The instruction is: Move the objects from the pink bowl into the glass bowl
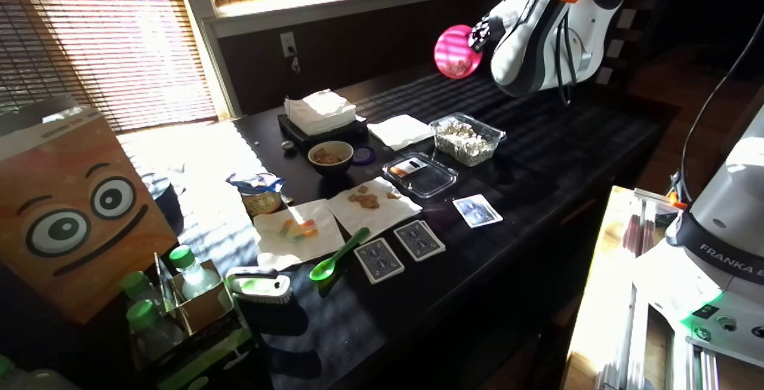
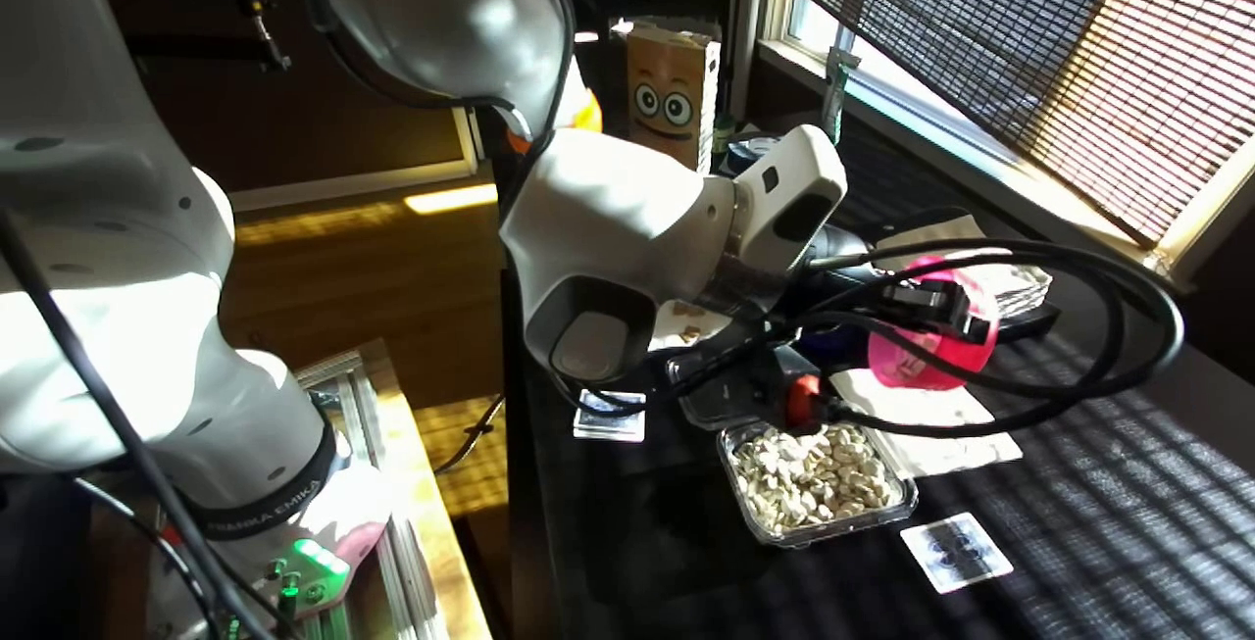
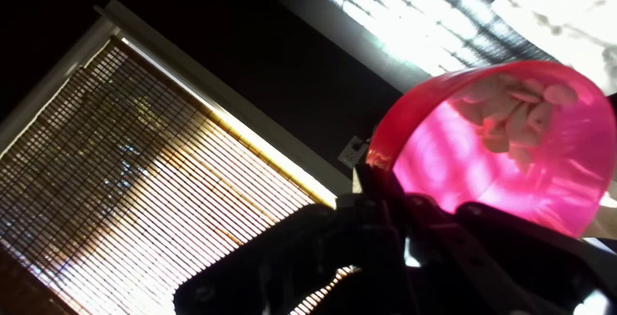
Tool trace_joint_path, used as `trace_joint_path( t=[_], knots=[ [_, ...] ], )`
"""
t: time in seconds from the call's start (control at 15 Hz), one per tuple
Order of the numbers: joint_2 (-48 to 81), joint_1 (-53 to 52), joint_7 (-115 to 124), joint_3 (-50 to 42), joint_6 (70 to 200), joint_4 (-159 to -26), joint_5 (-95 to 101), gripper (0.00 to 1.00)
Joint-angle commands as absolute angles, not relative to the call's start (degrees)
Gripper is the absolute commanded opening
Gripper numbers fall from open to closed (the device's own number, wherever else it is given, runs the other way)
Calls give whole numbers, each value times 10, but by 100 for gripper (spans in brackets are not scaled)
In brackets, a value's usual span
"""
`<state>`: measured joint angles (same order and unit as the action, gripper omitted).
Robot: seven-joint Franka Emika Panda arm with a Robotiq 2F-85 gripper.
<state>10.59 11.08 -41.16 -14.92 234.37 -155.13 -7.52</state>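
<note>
Far left in an exterior view, a smiling carton is stood out of the action. Left of centre, bright sweets are spread on a white napkin, presumably so that the table is spared. Near centre, brown squares are held in a dark bowl, for which no part seems intended. Past that, a flat clear lid is laid aside, perhaps so that no pour is blocked. Upper right of centre, there it is: the pink bowl, held aloft and tilted, pale pieces bunched at its low side! Lower in the frame, the glass bowl is seated on the table, uncovered, it would seem, so that pieces can be received, a pale heap already inside. Right of the pink bowl, its rim is pinched by the gripper, a hold probably chosen so that the mouth is left free for pouring. Clear space is seen between the bowls; the pink one likely must be brought over the glass one first, or pieces may be spilled.
</note>
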Motion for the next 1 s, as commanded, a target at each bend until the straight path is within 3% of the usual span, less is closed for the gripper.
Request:
trace_joint_path(
  t=[0.0, 0.27, 0.93],
  knots=[
    [128, 112, -411, -162, 2400, -1555, -44, 1],
    [153, 113, -416, -172, 2452, -1552, -34, 1],
    [101, 118, -441, -184, 2415, -1529, 44, 1]
  ],
)
